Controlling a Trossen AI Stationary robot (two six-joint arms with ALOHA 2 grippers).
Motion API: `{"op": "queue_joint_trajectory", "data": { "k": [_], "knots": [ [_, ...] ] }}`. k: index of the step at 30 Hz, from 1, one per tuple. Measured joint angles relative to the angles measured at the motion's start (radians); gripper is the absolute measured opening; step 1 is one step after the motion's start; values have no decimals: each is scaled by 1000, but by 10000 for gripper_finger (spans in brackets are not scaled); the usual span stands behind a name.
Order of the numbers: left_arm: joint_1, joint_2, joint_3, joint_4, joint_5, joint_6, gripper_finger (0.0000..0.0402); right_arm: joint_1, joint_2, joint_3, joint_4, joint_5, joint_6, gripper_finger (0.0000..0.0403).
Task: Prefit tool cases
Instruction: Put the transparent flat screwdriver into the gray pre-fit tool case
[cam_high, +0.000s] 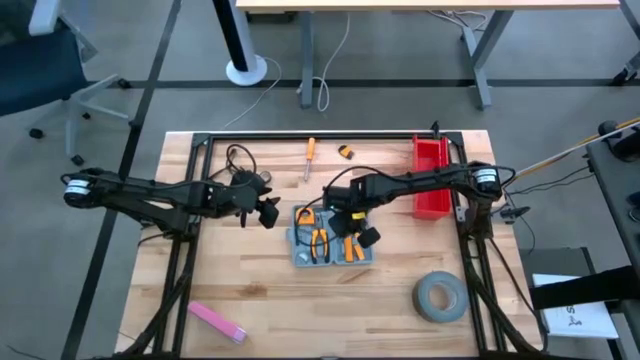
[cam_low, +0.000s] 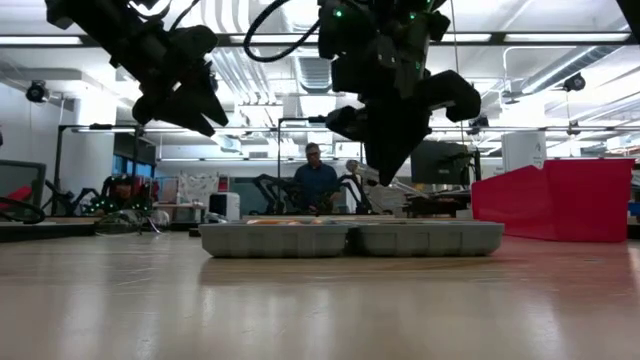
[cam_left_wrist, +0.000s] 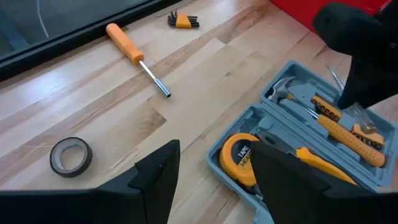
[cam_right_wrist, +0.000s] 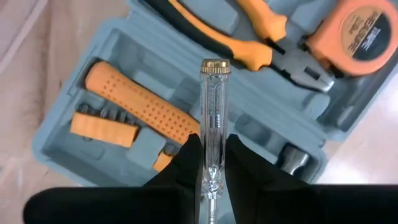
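Workshop setting, pale wooden tabletop (cam_high: 400, 270) of glued planks. Item: tool case (cam_right_wrist: 81, 99), blue-grey moulded plastic, lying open mid-table, already stocked with a dimpled orange-handled hammer (cam_right_wrist: 140, 109), pliers (cam_right_wrist: 261, 43) and a tape measure (cam_right_wrist: 354, 31). My right gripper (cam_right_wrist: 208, 158) pinches a clear-barrelled, brass-capped tester screwdriver (cam_right_wrist: 212, 112) above the case; I should turn its shaft in line with a free slot, then lower gently. My left gripper (cam_left_wrist: 214, 168) waits open beside the case.
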Motion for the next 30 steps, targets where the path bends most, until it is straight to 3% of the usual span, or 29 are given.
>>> {"op": "queue_joint_trajectory", "data": {
  "k": [18, 30],
  "knots": [
    [0, 0, 0, 52, 25, -58, 204, 38, 0, -4, 2, 1, -93, 37],
    [0, 0, 0, 65, 27, -73, 204, 51, 1, -102, -59, 8, -287, 35]
  ]
}}
